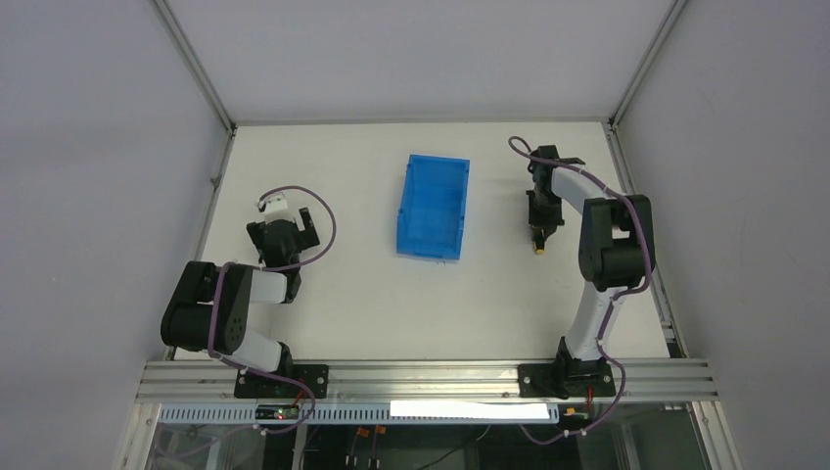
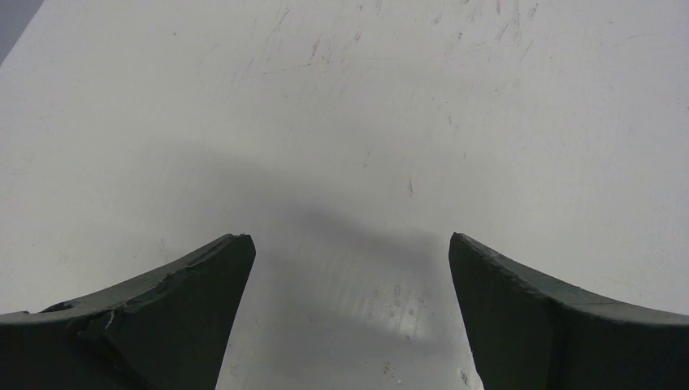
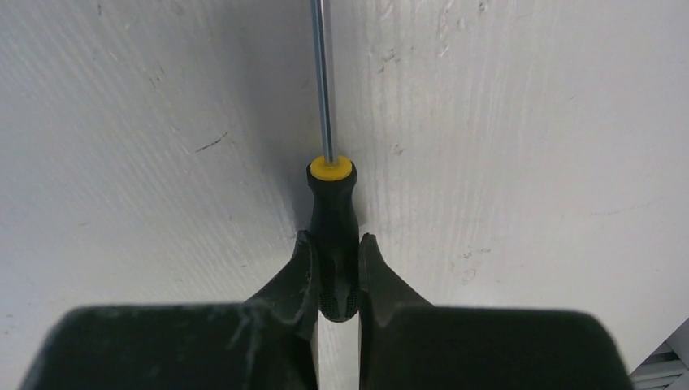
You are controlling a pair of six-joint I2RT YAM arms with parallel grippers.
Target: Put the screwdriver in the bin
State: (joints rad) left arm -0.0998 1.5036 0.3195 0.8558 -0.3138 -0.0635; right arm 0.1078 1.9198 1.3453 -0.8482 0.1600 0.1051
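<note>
To the right of the bright blue rectangular plastic bin (image 1: pixel 434 208), and well apart from it, we see our right fingers (image 3: pixel 302 272) closed on the small black-handled screwdriver (image 3: pixel 332 213). One finger presses against each side of the ribbed grip. The yellow collar and thin metal shaft stick out past the fingertips, low over the white bench (image 1: pixel 372 294). We cannot tell whether the shaft touches the bench. To the left of the bin, also well apart from it, our left fingers (image 2: pixel 183 313) are spread wide and hold nothing. Only scuffed bench surface shows between them.
</note>
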